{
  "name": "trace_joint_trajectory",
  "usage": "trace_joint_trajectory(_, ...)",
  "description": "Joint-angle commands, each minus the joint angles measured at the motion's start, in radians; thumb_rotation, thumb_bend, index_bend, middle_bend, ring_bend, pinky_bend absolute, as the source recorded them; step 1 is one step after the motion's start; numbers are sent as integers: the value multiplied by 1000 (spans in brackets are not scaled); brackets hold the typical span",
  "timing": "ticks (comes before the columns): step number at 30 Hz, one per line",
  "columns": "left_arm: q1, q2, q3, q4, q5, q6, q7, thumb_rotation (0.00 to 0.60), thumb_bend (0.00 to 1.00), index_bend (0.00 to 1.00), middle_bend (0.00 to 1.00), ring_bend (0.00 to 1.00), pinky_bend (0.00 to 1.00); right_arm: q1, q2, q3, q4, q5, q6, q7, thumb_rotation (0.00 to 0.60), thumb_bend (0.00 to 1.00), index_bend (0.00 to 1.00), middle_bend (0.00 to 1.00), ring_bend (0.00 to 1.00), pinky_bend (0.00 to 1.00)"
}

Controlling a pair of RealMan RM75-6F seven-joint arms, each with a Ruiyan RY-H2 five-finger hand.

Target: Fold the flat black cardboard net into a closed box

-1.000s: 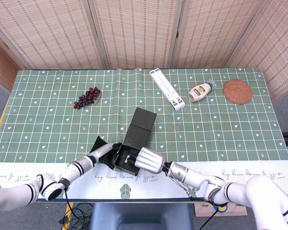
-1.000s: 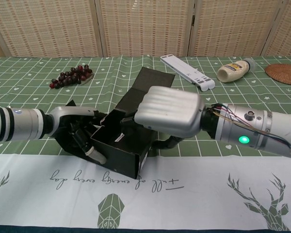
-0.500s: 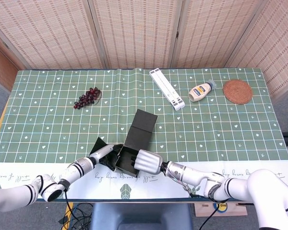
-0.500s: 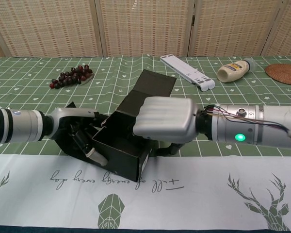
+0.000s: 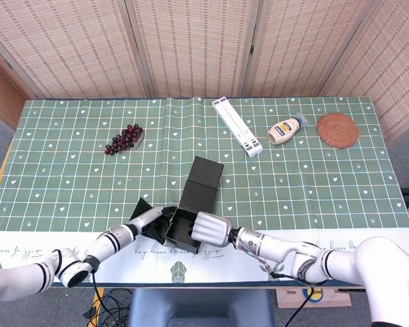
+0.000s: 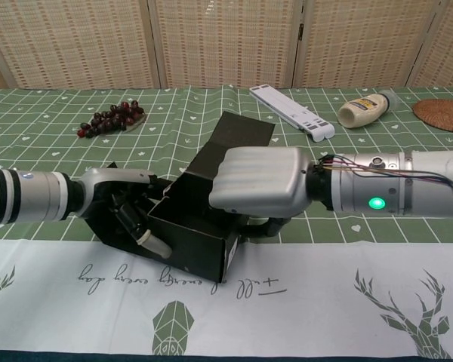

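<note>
Nearest the robot, at the front edge of the bench (image 6: 302, 317) with its green gridded cloth, the half-formed black cardboard box (image 6: 192, 230) sits between the two robot hands, its open top showing. The left robot hand (image 6: 128, 215) reaches in from the box's left side, fingers curled against the left wall and the loose flap lying flat there; whether it actually pinches the card I cannot tell. The right robot hand (image 6: 260, 181) comes from the right and is folded into a fist-like curl over the box's right wall and top edge, with one digit visible under it against the wall; it seems to clasp rather than press, though the grip itself is hidden. Both hands are equally close, one touching each side.

The box's long axis runs away from the robot and slightly right: from the body, the tall black lid panel (image 5: 206, 178) stands up and leans toward the far side. Closing will likely mean bringing that panel forward over the opening, toward the hands.

Compared with a second earlier, the box has slid nearer the front edge and turned a little, and the right hand has sunk lower over it.

Farther back lie a dark grape bunch (image 5: 124, 138), a white slatted stand (image 5: 237, 126), a squeeze bottle (image 5: 287, 129) and a woven round coaster (image 5: 337, 129).
</note>
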Motion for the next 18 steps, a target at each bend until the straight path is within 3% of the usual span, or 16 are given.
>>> trace_joint_trajectory(1,1,-2,-2,3,-3,2,8,600,96,240,228,517,840,-3,6,-4,3,0,-1,-9,600,586,774,720,767,953)
trace_joint_trajectory(2,1,-4,-3,4,-6,2,12,600,96,236,228,517,840,-5,11,-4,3,4,-6,-21,600,564,714,652,764,953)
trace_joint_trajectory(4,3,-10,-9,9,-16,7,27,600,96,227,228,516,841,-16,22,2,-8,23,-13,-61,600,498,409,389,745,953)
trace_joint_trajectory(5,5,-13,-14,10,-23,11,36,600,96,220,228,514,841,-24,28,7,-20,36,-14,-78,600,474,293,303,734,953)
trace_joint_trajectory(8,10,-20,-23,10,-40,21,65,600,96,182,228,505,842,-41,43,18,-45,63,-9,-108,600,434,74,137,709,953)
trace_joint_trajectory(10,14,-21,-28,6,-50,30,95,600,96,146,220,490,842,-55,55,26,-65,83,-1,-127,600,421,9,90,697,953)
trace_joint_trajectory(15,32,-11,-37,-18,-77,58,172,600,96,18,45,424,835,-91,88,37,-111,113,33,-153,600,412,0,53,687,953)
trace_joint_trajectory(18,48,1,-40,-38,-87,90,225,600,96,0,2,386,824,-121,116,41,-154,136,63,-148,600,412,0,42,680,953)
